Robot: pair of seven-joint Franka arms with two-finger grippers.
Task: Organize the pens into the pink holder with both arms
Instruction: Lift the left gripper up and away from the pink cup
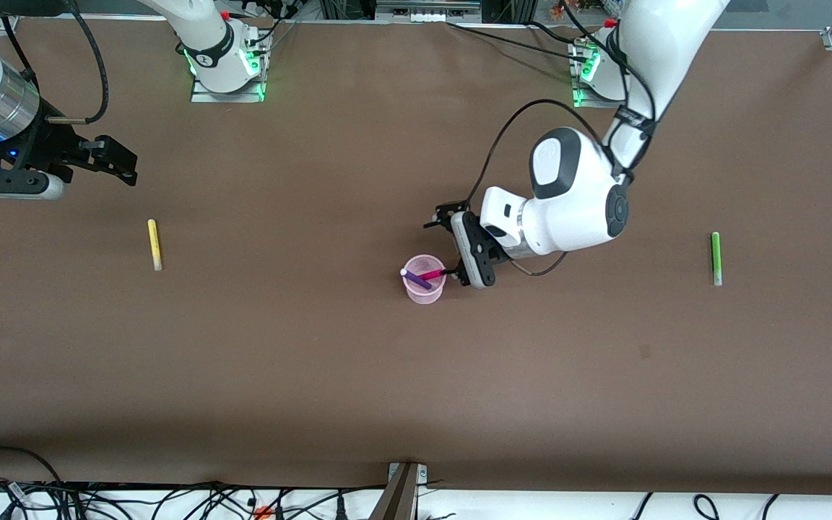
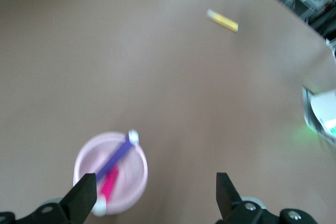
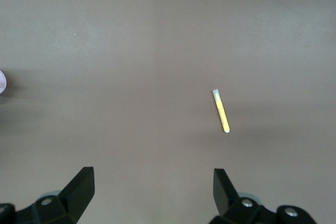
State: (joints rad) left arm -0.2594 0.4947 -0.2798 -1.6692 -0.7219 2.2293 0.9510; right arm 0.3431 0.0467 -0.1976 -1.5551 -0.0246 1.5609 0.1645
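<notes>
The pink holder stands mid-table with the dark purple pen and the magenta-pink pen leaning inside it. My left gripper is open and empty just beside the holder, toward the left arm's end; one of its fingers is next to the magenta pen's pale tip. In the left wrist view the holder holds the purple pen and the magenta pen. The yellow pen lies toward the right arm's end, the green pen toward the left arm's end. My right gripper is open, up over the table near the yellow pen.
The brown table carries only the holder and the two loose pens. The arm bases with green lights stand along the robots' edge. Cables lie past the table edge nearest the front camera.
</notes>
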